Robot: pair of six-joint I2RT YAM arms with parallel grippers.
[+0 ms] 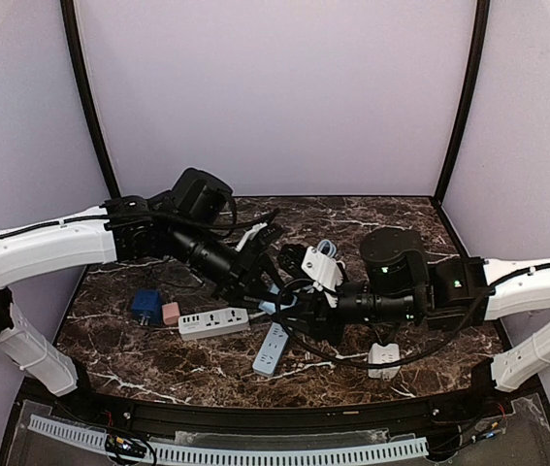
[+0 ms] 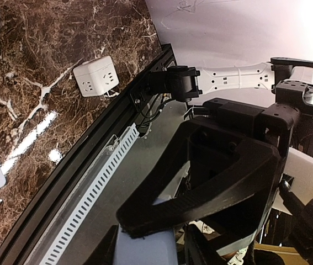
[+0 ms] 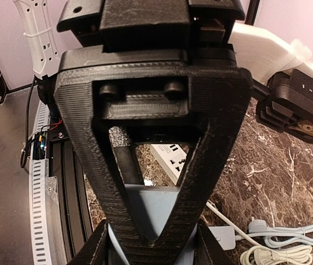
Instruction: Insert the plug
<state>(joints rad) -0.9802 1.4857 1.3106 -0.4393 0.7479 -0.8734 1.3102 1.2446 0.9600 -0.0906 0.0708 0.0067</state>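
Plug (image 1: pixel 267 307), small, pale blue, just beside pale blue power strip (image 1: pixel 271 354)

No lettering, brand, number or sign can be read in any view. The white cube socket (image 2: pixel 95 76) and the white power strip (image 1: pixel 213 321) on the dark marble counter (image 1: pixel 158 364) show only socket holes; any print is too small to tell.

Left claw (image 1: pixel 263 294) part open, right claw (image 1: pixel 297 316) clamped, tips adjacent
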